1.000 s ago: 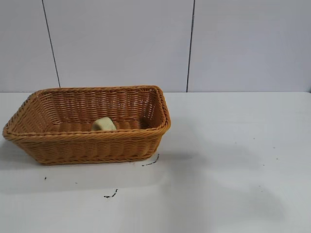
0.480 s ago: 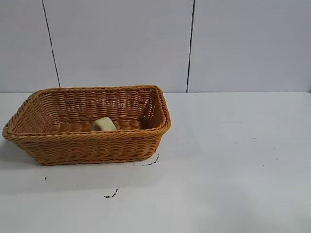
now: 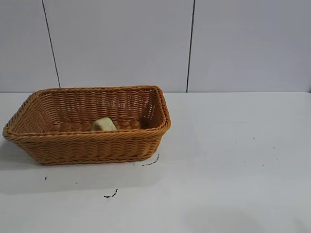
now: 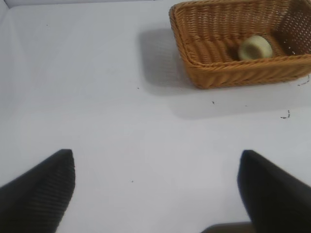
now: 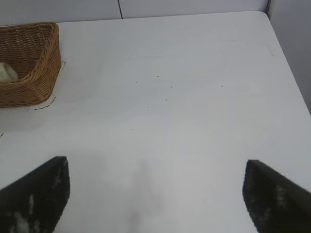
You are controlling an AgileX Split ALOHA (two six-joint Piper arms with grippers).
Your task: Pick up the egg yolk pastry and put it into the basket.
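The egg yolk pastry [image 3: 103, 124], a small pale cream bun, lies inside the orange-brown wicker basket [image 3: 87, 145] at the table's left. It also shows in the left wrist view [image 4: 255, 47] within the basket [image 4: 228, 73], and partly in the right wrist view [image 5: 7, 73] inside the basket [image 5: 34, 77]. Neither arm shows in the exterior view. My left gripper [image 4: 158, 189] is open and empty over bare table, well away from the basket. My right gripper [image 5: 155, 194] is open and empty over bare table, far from the basket.
The white table [image 3: 233, 160] carries small dark specks and marks [image 3: 111, 195] in front of the basket. A white panelled wall stands behind. The table's edge and a side wall [image 5: 291, 43] show in the right wrist view.
A soft shadow on the table at the lower right has shrunk and slid toward the near edge. The basket and pastry have not moved.
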